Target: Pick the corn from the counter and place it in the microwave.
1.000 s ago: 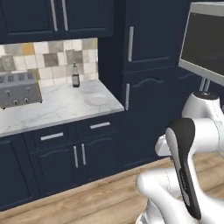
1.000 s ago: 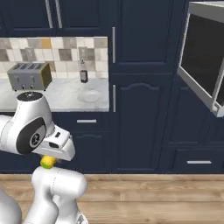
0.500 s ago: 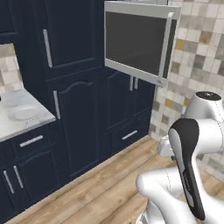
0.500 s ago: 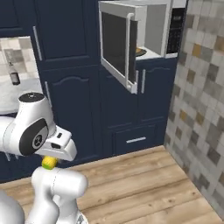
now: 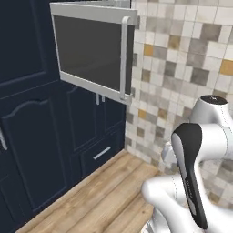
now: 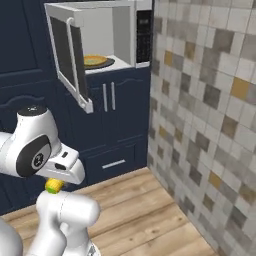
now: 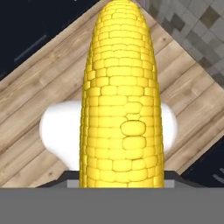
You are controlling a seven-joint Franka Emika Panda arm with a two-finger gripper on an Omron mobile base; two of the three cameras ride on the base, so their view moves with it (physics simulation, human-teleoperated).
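Note:
The corn (image 7: 121, 100) is a yellow cob standing lengthwise up the middle of the hand view, and my gripper (image 7: 121, 179) is shut on its lower end. From the right base view the corn (image 6: 54, 186) peeks out under the hand, low in front of my own body. The microwave (image 6: 125, 30) sits high in the navy cabinetry with its door (image 6: 70, 55) swung open to the left. Inside it lies a yellow-orange plate (image 6: 96, 61) on the dark turntable. The left base view has the door's outer face (image 5: 91, 50) and handle (image 5: 124, 59). The counter is out of view.
A wall of grey, beige and orange tiles (image 6: 210, 110) runs along the right. Navy cabinet doors and a drawer (image 6: 114, 162) stand below the microwave. Wooden floor (image 5: 95, 195) lies between me and the cabinets. The open door juts out into the room.
Both base views have swung right with the base: counter and toaster have left the picture, and the microwave and tiled wall are larger and nearer. The corn stays in the gripper.

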